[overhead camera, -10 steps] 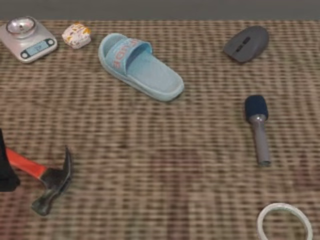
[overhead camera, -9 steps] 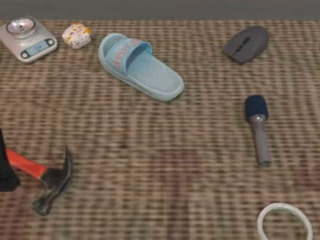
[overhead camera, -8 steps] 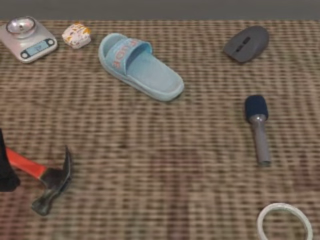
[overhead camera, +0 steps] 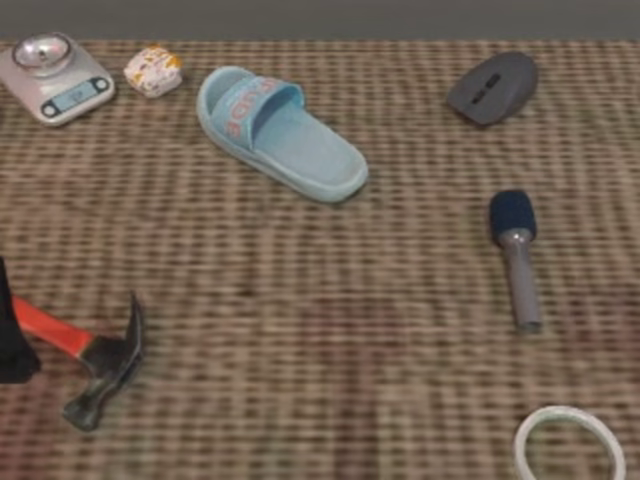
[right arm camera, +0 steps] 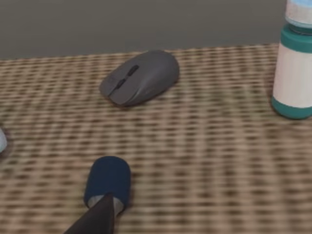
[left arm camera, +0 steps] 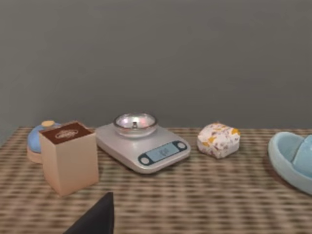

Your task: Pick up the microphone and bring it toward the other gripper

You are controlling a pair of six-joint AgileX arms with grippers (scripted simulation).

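Lying on a woven brown counter [overhead camera: 300,400], the microphone [overhead camera: 517,258] rests on the right side of the top view, its dark-blue foam head pointing toward the far edge and its grey handle pointing toward the near edge. Nothing touches it in the top view. A grey computer mouse [overhead camera: 492,87] sits beyond it near the far edge, well apart, and a white tape ring [overhead camera: 569,445] lies at the near right corner.

A light-blue slipper [overhead camera: 278,131] lies toward the far middle. At the far left are a silver kitchen scale [overhead camera: 55,77] and a small white patterned box [overhead camera: 152,70] just beside it. A hammer [overhead camera: 85,360] with an orange handle lies at the near left, next to a dark part of the left arm [overhead camera: 12,335] at the top view's left edge.

The left wrist view adds a tan carton [left arm camera: 68,156] and a blue bell [left arm camera: 40,139] beside the scale, plus one black fingertip [left arm camera: 97,217]. The right wrist view shows one black fingertip [right arm camera: 95,218] over the microphone's head, and a white and teal bottle [right arm camera: 294,68]. Whether either set of jaws is released or clenched cannot be told.
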